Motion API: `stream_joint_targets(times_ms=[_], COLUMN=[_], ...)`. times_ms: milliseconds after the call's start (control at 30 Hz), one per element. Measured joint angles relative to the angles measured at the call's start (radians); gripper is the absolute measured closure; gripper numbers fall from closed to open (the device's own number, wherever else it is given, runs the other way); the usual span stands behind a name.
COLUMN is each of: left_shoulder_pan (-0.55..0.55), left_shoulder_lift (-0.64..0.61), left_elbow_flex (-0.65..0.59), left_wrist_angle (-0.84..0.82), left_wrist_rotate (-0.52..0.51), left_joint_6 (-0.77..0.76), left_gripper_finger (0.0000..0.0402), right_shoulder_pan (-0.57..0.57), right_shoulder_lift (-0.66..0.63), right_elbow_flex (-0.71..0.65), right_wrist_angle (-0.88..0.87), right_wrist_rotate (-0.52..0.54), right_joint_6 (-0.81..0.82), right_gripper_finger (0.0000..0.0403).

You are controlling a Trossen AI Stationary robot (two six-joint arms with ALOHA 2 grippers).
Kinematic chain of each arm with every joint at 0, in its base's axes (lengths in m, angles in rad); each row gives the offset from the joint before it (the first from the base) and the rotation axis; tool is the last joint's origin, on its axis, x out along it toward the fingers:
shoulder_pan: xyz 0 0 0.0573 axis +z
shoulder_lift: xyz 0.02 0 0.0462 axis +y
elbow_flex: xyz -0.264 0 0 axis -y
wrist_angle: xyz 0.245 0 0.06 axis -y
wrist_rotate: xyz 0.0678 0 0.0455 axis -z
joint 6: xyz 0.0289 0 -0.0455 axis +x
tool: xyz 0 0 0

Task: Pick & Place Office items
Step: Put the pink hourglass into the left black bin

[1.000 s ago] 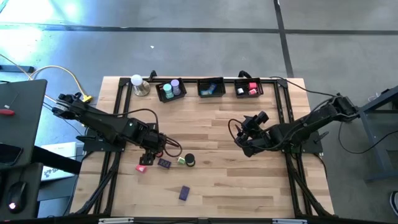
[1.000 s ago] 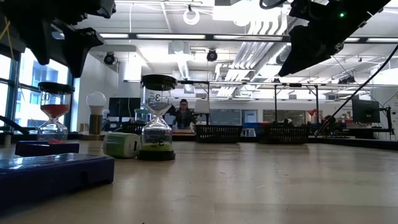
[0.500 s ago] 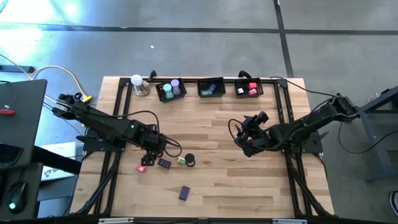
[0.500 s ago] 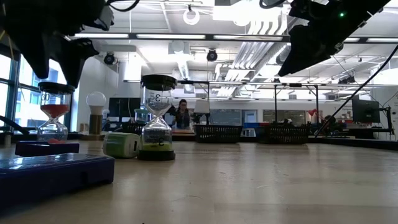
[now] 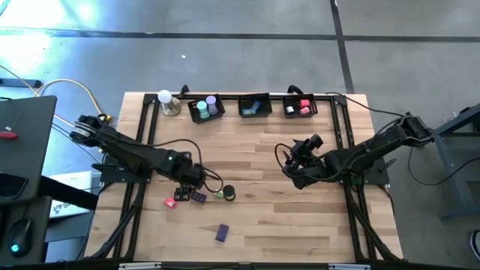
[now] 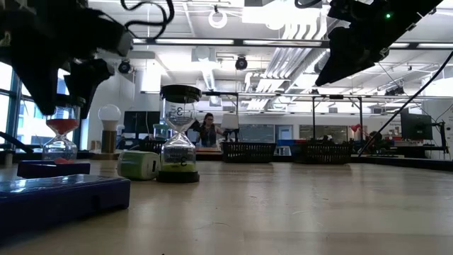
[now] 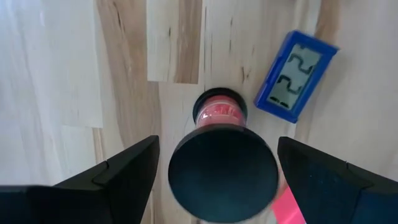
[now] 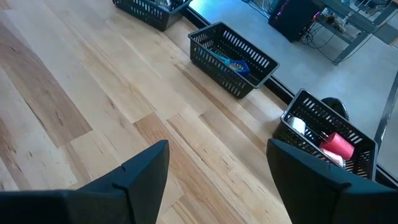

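Three baskets (image 5: pixel 254 106) at upper centre hold sorted items. Left hand (image 7: pixel 214 171), fingers wide, hovers over the red hourglass (image 7: pixel 219 112) at lower left of the surface (image 5: pixel 255 150); nothing held. Right hand (image 8: pixel 217 168) wide, waiting centre-right. Several items remain loose.

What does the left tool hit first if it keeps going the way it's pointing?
Probably the red sand timer: the left tool points straight down over its black cap, fingers open either side. The blue digital clock lies off to one side, out of line.
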Motion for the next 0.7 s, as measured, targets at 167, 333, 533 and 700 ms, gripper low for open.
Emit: stream_joint_targets(times_ms=[167,333,533,700], left_shoulder_pan=[0.000,0.000,0.000,0.000], left_shoulder_lift=[0.039,0.046,0.046,0.046], left_elbow_flex=[0.000,0.000,0.000,0.000], left_wrist_angle=[0.002,0.013,0.028,0.028], left_wrist_rotate=[0.003,0.002,0.001,0.001], left_joint_6=[0.004,0.014,0.014,0.011], left_gripper_finger=[0.0082,0.0085,0.0119,0.0158], right_shoulder_pan=[0.000,0.000,0.000,0.000], right_shoulder_lift=[0.000,0.000,0.000,0.000], right_elbow_flex=[0.000,0.000,0.000,0.000], right_wrist_angle=[0.000,0.002,0.003,0.003], right_wrist_rotate=[0.000,0.000,-0.001,-0.001], right_joint_6=[0.000,0.000,0.000,0.000], right_gripper_finger=[0.0144,0.0144,0.0144,0.0144])
